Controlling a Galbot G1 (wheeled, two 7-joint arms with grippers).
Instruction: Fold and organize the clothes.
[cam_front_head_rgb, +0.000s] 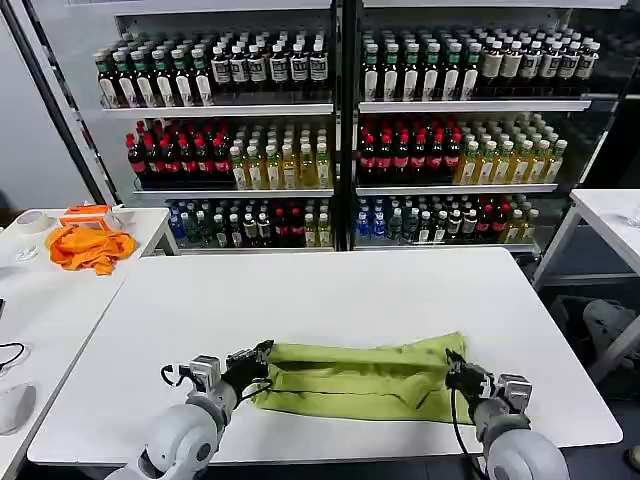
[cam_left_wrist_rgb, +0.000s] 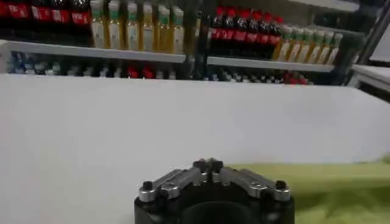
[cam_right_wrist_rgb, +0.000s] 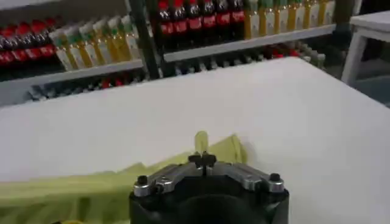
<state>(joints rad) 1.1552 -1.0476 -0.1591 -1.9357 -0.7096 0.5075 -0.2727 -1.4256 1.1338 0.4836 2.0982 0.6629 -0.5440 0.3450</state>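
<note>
The T-shirt (cam_front_head_rgb: 365, 378) is plain lime green. The desk (cam_front_head_rgb: 330, 300) is white. Both grippers, left gripper (cam_front_head_rgb: 262, 354) and right gripper (cam_front_head_rgb: 455, 368), have black fingers and grey, silvery bodies. Far left lies a bright orange cloth (cam_front_head_rgb: 90, 247). The far shelves hold bottles (cam_front_head_rgb: 400, 150) that look red, yellow and dark.

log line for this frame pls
phase: folding | left gripper: shut on T-shirt left end | right gripper: shut on right end | shirt: long band on table
</note>
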